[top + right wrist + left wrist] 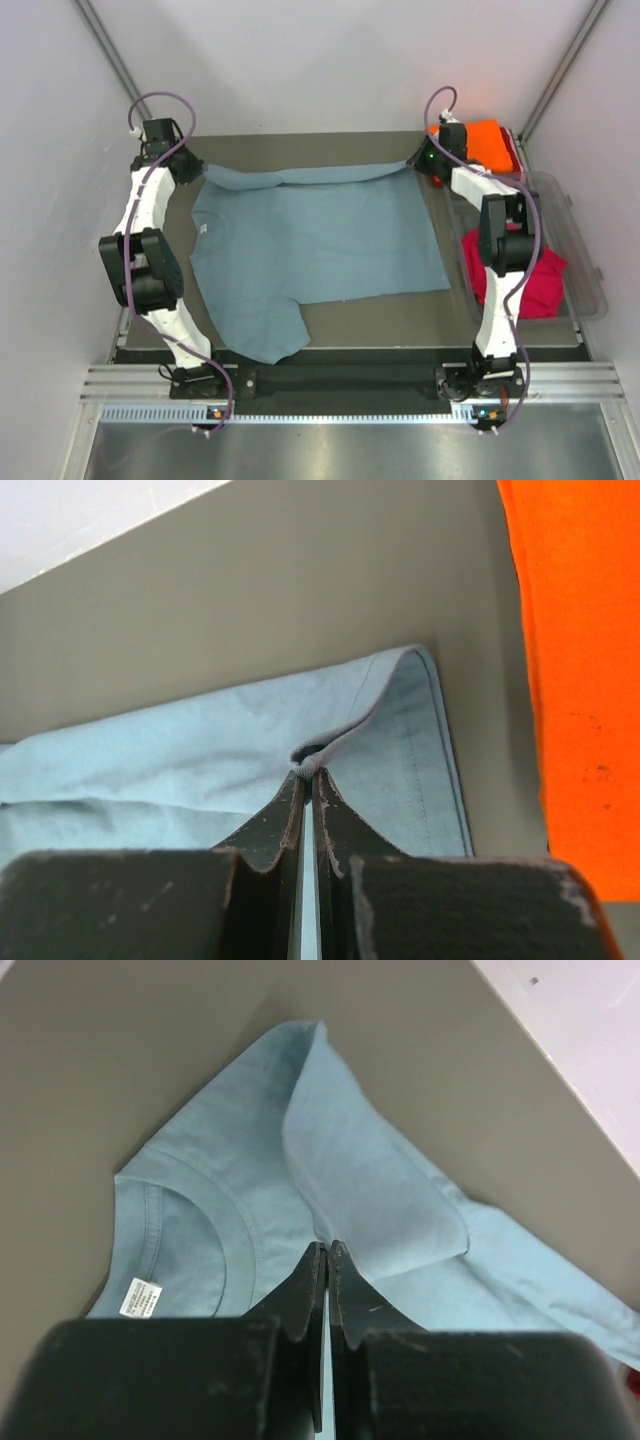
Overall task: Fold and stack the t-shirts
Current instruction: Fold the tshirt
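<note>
Grey-blue cotton t-shirt (320,240), far edge pinched tight in left gripper (326,1247) and right gripper (308,773), apparently ready for folding.

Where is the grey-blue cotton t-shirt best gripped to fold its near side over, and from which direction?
Probably pinch the grey-blue cotton t-shirt at its near sleeve and near hem corner, coming down from above: both lie flat and uncovered at the cloth's outer edge, so lifting them would carry the whole near side.
</note>
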`<state>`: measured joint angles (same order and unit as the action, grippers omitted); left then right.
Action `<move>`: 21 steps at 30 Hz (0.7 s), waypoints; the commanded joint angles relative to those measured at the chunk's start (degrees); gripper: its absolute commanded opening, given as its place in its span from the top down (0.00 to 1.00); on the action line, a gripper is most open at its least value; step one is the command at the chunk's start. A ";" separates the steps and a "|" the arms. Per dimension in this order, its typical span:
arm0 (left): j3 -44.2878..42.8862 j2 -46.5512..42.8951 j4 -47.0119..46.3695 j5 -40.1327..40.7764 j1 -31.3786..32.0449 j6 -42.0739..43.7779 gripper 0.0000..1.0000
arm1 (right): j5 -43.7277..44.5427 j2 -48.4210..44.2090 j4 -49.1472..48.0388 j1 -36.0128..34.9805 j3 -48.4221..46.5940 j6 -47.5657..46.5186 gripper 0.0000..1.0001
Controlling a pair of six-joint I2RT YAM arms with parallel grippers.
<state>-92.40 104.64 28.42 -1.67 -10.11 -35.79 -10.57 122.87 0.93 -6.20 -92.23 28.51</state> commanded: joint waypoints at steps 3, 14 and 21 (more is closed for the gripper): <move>-4.19 -3.39 3.74 1.23 -0.17 0.63 1.00 | 0.72 -5.62 -1.10 0.57 0.47 -1.00 1.00; -2.97 -6.99 12.00 3.09 -0.61 2.65 1.00 | 2.66 -11.33 1.09 0.92 5.47 -3.02 1.00; -0.68 -10.15 16.13 -0.70 -0.61 4.24 1.00 | 1.51 -13.27 -0.23 0.92 10.04 -2.14 1.00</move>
<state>-94.76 98.28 41.67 -0.64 -10.37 -33.01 -9.10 113.51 2.46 -6.17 -83.57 27.00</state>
